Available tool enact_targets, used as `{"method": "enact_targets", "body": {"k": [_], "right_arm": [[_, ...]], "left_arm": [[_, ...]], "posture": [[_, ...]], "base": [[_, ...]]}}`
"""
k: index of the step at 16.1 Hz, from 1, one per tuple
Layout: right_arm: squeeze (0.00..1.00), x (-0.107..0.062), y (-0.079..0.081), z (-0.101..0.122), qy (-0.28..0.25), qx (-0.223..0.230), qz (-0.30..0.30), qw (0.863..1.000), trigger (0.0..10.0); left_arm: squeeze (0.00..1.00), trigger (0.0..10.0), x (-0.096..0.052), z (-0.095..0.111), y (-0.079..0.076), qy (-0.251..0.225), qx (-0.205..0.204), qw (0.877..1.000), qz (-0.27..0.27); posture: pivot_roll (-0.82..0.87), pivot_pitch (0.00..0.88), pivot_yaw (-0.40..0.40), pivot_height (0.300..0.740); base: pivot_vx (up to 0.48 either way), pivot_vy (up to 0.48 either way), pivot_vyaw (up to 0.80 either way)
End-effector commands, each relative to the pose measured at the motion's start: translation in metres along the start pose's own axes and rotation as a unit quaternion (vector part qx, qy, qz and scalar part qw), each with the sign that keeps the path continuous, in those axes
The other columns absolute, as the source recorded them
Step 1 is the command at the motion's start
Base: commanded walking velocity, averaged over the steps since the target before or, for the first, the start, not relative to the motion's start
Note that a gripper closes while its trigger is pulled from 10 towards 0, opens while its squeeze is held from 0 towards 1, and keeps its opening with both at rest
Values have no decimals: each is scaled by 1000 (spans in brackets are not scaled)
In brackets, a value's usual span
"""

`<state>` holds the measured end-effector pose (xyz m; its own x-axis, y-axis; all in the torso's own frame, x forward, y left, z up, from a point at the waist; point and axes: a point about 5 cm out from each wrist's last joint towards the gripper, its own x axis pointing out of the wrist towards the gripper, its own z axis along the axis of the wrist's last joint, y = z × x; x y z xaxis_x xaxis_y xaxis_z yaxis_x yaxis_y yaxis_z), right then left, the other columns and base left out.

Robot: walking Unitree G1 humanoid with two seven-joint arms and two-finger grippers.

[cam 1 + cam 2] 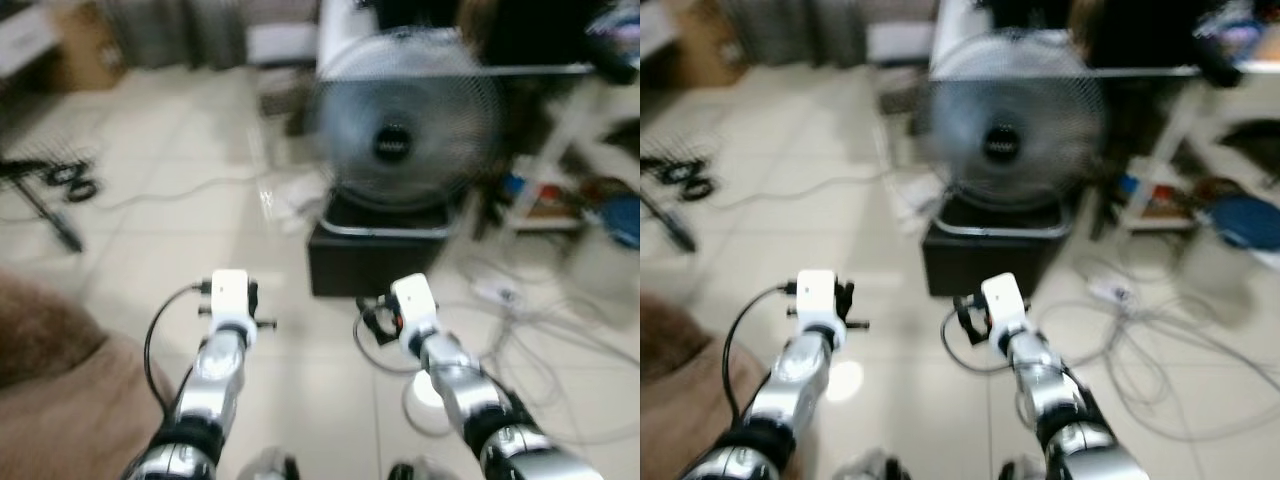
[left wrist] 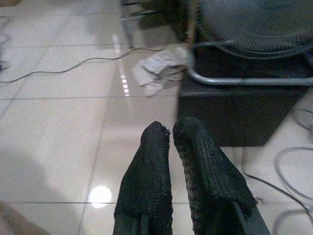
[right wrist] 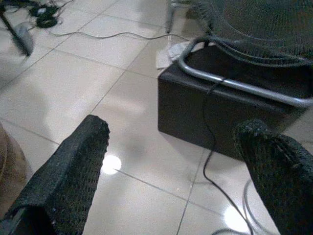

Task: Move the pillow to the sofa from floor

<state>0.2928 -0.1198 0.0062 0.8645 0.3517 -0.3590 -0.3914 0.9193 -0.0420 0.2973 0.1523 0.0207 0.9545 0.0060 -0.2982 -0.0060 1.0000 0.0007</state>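
A brown, soft, rounded shape (image 1: 60, 380) lies at the lower left, just left of my left arm (image 1: 225, 350); the blur hides whether it is the pillow or the sofa. Both arms reach forward over the tiled floor, holding nothing. In the left wrist view my left gripper (image 2: 170, 129) is shut, its two black fingers (image 2: 146, 171) pressed together above bare tile. The right gripper (image 3: 173, 127) stands wide open, with a black box showing between its fingers (image 3: 73, 166).
Straight ahead a large round fan (image 1: 400, 120) sits on a black box (image 1: 380, 255). Loose cables (image 1: 540, 310) sprawl over the floor at the right. A crumpled white cloth (image 2: 159, 71) lies beside the box. Dark gear (image 1: 50, 190) lies far left, shelving (image 1: 560, 190) far right.
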Motion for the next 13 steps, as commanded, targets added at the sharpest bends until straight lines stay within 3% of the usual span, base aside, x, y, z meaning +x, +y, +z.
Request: {"method": "enact_targets", "body": {"k": [1,4,10,13], "right_arm": [[0,3,3,7,-12,-6,7,1000,10000],[0,3,3,7,-11,-7,8,1000,10000],[0,3,3,7,-11,-8,9,1000,10000],[0,3,3,7,-10,-9,11,1000,10000]], "left_arm": [[0,10000,2,6,2,-8,0,1000,2],[0,10000,2,6,2,-9,4,1000,0],[0,10000,1,4,1,-7,5,1000,-1],[0,10000,2,4,0,-8,5,1000,-2]], "posture": [[-101,0,55,740],[-103,0,57,740],[-105,0,57,740],[-107,0,56,740]], "base": [[0,0,0],[-81,0,0],[-480,0,0],[0,0,0]]}}
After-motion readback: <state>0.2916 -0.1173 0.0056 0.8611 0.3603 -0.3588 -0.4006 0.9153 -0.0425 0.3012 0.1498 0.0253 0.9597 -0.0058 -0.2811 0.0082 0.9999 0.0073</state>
